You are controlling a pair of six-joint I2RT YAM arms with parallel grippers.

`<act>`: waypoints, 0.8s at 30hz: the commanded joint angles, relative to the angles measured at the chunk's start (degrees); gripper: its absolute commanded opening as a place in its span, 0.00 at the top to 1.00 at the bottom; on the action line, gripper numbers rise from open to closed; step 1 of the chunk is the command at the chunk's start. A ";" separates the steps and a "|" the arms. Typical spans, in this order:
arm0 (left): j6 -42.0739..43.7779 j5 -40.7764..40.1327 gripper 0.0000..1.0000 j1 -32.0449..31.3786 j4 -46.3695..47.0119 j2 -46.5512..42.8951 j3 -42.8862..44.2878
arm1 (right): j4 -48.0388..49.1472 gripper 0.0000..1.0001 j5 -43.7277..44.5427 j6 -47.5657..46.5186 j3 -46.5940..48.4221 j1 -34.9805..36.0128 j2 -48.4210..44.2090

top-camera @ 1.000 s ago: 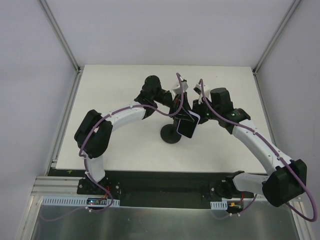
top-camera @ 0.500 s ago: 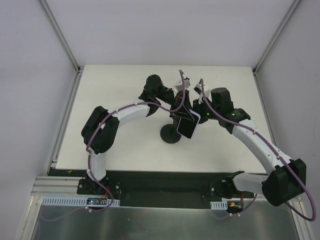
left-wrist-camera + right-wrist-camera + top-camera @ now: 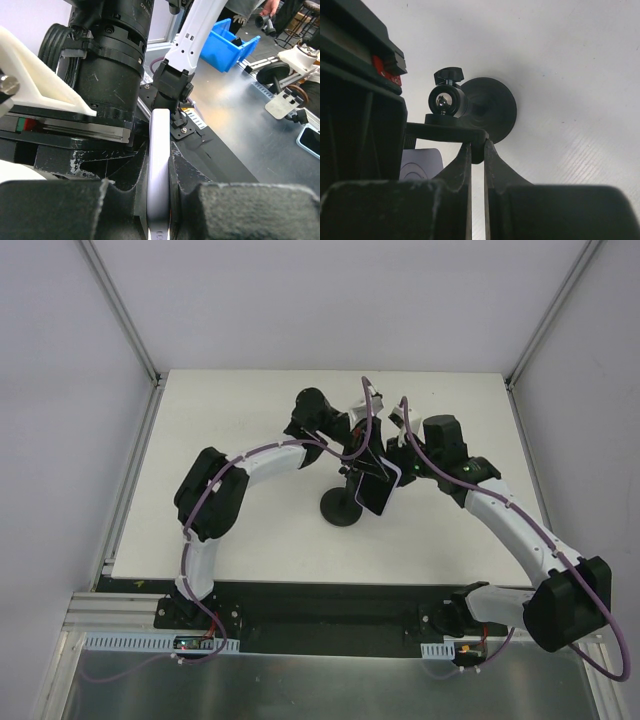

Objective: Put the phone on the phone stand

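Observation:
The phone (image 3: 380, 490), black with a thin pale rim, hangs tilted above the table, just right of the phone stand's round base (image 3: 340, 508). My left gripper (image 3: 362, 462) is shut on it. In the left wrist view the phone's pale edge (image 3: 160, 165) runs straight between the two fingers. My right gripper (image 3: 477, 147) is shut on the end of the phone stand's clamp bracket (image 3: 447, 132). Below that sit the ball joint and the disc base (image 3: 495, 112). A pale corner of the phone (image 3: 420, 165) shows at the left of that view.
The white table (image 3: 230, 420) is fenced by grey walls and aluminium posts at the back corners. Both forearms meet over the middle of the table, with purple cables looping above them. The black mounting strip (image 3: 320, 600) lies along the near edge.
The left arm's elbow has swung right and forward. The phone has hardly moved and keeps the same tilt next to the stand's top. The right arm has held still.

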 commanded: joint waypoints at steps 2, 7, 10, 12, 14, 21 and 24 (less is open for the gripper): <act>0.26 -5.51 1.00 2.92 5.50 2.98 2.90 | 0.11 0.99 -10.36 3.65 0.23 1.95 -0.10; 1.22 -6.74 1.00 4.15 5.33 2.54 -0.16 | 0.20 0.99 -10.18 3.83 -0.12 1.86 -0.28; 6.29 -11.99 1.00 5.73 2.53 -0.18 -5.25 | 0.29 0.99 -9.83 4.18 -0.48 1.95 -0.71; 10.96 -14.56 1.00 6.26 -1.60 -2.90 -7.46 | 1.60 0.99 -10.27 5.05 -1.35 1.86 -0.98; 17.20 -15.53 1.00 6.53 -7.64 -4.66 -8.35 | 2.22 0.99 -10.36 5.41 -1.62 1.86 -0.98; 19.66 -19.46 1.00 7.58 -9.76 -8.09 -12.38 | 3.45 0.99 -4.06 7.60 -3.29 1.86 -3.17; 26.07 -32.15 1.00 7.24 -20.98 -12.74 -15.11 | 4.06 1.00 6.72 9.53 -4.60 2.65 -5.80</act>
